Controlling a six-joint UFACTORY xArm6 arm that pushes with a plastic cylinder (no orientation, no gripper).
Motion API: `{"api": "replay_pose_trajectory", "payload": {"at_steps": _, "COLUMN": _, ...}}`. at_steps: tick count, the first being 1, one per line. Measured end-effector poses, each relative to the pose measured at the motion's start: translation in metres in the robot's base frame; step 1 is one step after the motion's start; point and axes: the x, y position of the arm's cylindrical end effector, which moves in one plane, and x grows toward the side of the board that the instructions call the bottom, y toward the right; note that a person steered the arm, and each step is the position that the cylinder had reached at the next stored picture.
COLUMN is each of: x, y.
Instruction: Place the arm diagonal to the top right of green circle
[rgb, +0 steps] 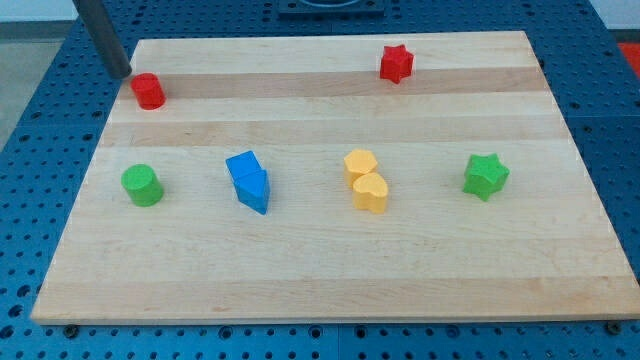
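The green circle (141, 184) is a short green cylinder at the view's left of the wooden board (320, 290). My tip (123, 74) is the lower end of a dark rod coming down from the view's top left. It stands near the board's top left corner, just left of and touching or nearly touching a red cylinder (149, 91). The tip is well above the green circle and slightly to its left.
A red star (396, 63) sits at the top right. Two blue blocks (248, 181) lie together left of centre. Two yellow blocks (365, 180) touch at centre. A green star (485, 176) is at the right.
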Motion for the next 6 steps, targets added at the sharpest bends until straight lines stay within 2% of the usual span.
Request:
{"api": "replay_pose_trajectory", "payload": {"at_steps": 2, "x": 0.059, "y": 0.020}}
{"api": "replay_pose_trajectory", "payload": {"at_steps": 3, "x": 0.082, "y": 0.052}}
{"api": "replay_pose_trajectory", "payload": {"at_steps": 5, "x": 0.090, "y": 0.150}}
{"api": "replay_pose_trajectory", "payload": {"at_steps": 6, "x": 0.090, "y": 0.149}}
